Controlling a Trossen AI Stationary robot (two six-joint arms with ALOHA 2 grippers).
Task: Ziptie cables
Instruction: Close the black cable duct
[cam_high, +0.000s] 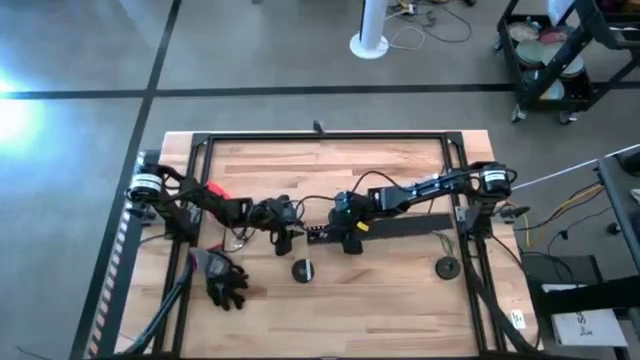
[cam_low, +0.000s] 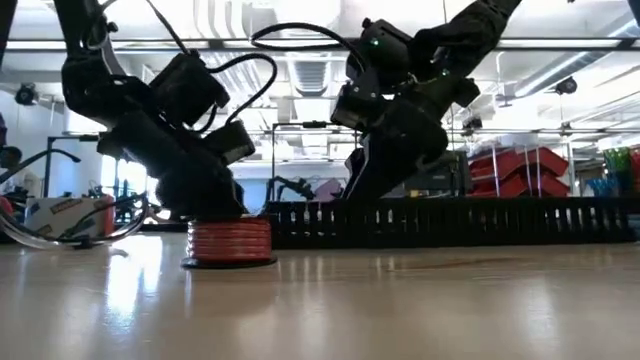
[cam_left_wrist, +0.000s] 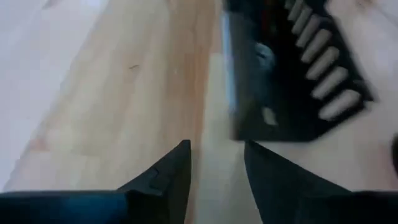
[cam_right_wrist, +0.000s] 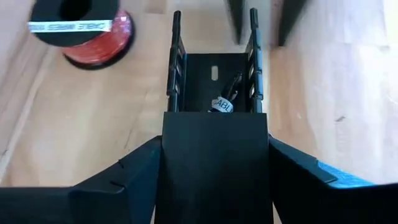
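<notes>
Black plastic makes up the only container here: a long comb-toothed duct (cam_high: 400, 227) lying across the middle of the tabletop, from near the centre out toward the right edge. The right wrist view looks down its open channel (cam_right_wrist: 214, 78). One short dark cable end with a white label (cam_right_wrist: 222, 102) lies on the channel floor between the two toothed walls. Nothing else can be made out inside.

The right gripper (cam_right_wrist: 214, 143) is over the duct's centre-side end with its fingers set wide, one against each outer wall, clamping the duct between them. The left gripper (cam_left_wrist: 217, 149) is just beyond that same end, toward the left edge. Its jaws stand narrowly apart over bare wood and hold nothing.

A red wire spool (cam_right_wrist: 81, 28) with black flanges stands on the wood just beside the duct's end, and in the low view it sits under the left arm (cam_low: 228, 242).

Of the cables, a thin wire loop (cam_high: 236, 243) lies on the tabletop below the left arm, apart from the duct. A dark bundle (cam_high: 225, 282) lies nearer the front-left corner, and I cannot tell what it is. Two spools rest toward the front edge, the red one near the middle (cam_high: 305, 270) and one near the right edge (cam_high: 447, 267). I cannot pick out the ziptie in any view.
</notes>
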